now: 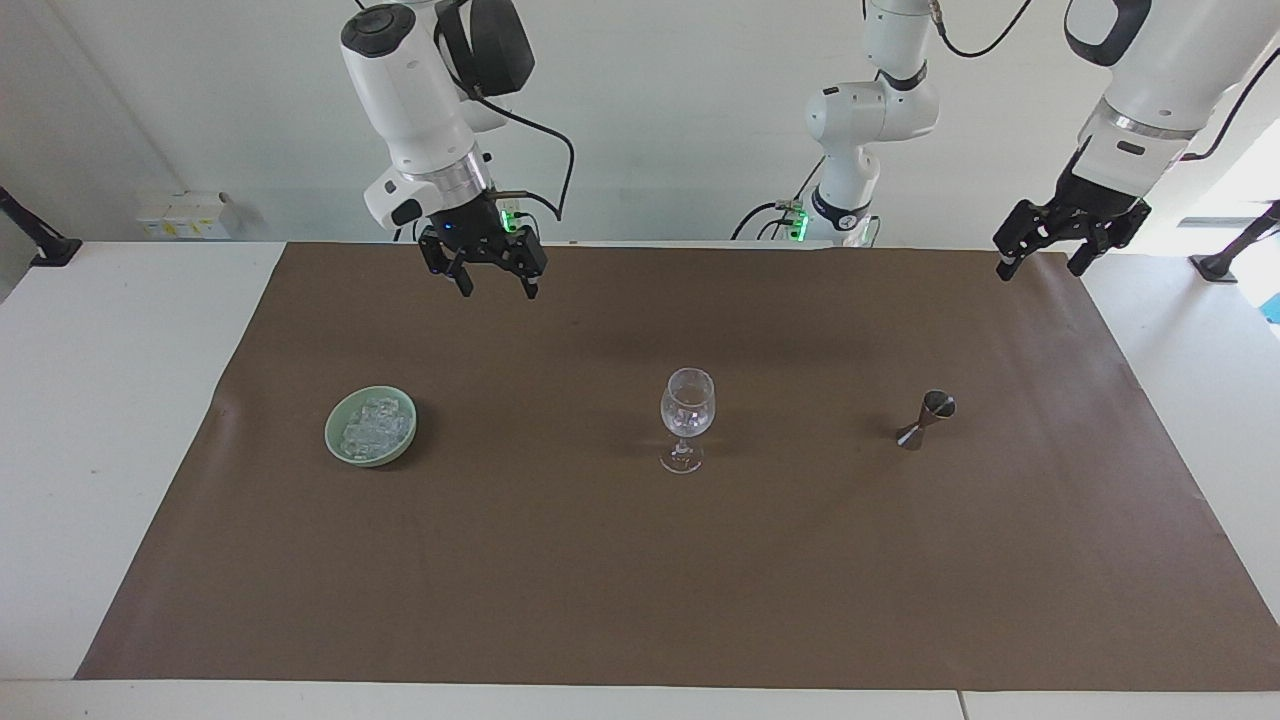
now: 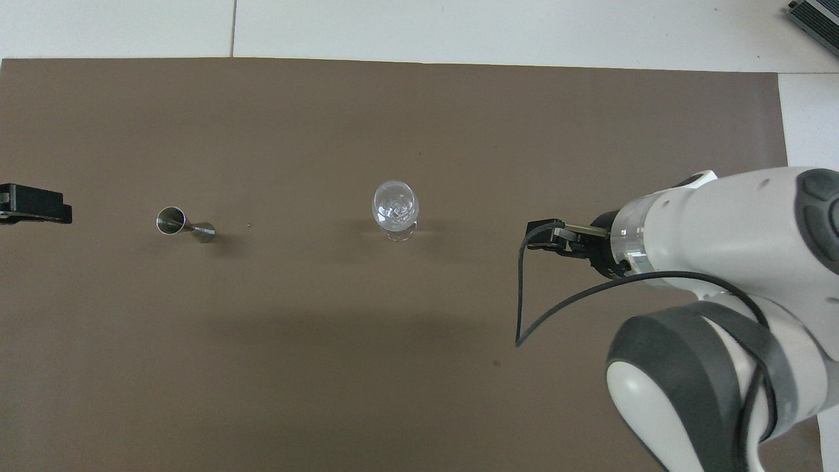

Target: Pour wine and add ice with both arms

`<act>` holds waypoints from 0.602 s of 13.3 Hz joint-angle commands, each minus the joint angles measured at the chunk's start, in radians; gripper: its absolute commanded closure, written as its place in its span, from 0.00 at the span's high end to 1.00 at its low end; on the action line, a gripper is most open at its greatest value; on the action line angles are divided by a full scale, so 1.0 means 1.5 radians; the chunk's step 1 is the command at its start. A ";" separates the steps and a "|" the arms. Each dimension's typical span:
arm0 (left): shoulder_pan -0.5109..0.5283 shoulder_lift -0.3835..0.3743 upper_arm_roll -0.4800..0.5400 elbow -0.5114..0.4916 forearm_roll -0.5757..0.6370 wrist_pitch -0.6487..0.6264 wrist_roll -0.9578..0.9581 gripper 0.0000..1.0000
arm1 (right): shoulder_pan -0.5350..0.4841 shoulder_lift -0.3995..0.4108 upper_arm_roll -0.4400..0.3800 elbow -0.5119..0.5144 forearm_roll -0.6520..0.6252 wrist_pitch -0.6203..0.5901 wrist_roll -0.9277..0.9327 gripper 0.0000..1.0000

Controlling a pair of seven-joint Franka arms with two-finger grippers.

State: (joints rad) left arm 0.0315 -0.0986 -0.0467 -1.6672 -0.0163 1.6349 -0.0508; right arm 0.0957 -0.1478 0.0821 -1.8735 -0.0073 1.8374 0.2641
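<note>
A clear stemmed wine glass (image 1: 687,410) stands upright mid-mat with a few ice cubes (image 2: 395,208) in its bowl. A heap of ice (image 1: 372,425) fills a pale green bowl (image 1: 340,447) toward the right arm's end; the right arm hides that bowl in the overhead view. My right gripper (image 1: 495,282) hangs open and empty, high over the mat between bowl and glass, and also shows in the overhead view (image 2: 541,236). My left gripper (image 1: 1040,265) hangs open and empty over the mat's corner at the left arm's end; the overhead view (image 2: 33,203) shows only its tip.
A small steel jigger (image 1: 927,418) stands on the mat toward the left arm's end, level with the glass, and also shows in the overhead view (image 2: 183,224). The brown mat (image 1: 640,580) covers most of the white table.
</note>
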 commanded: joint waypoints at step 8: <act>-0.012 -0.020 -0.003 -0.010 0.006 -0.047 0.007 1.00 | -0.053 0.122 0.010 0.309 -0.051 -0.233 -0.072 1.00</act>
State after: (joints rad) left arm 0.0310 -0.1046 -0.0604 -1.6717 -0.0161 1.5988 -0.0532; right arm 0.0620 0.0021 0.0827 -1.4497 -0.0848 1.5044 0.2353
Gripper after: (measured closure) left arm 0.000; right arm 0.000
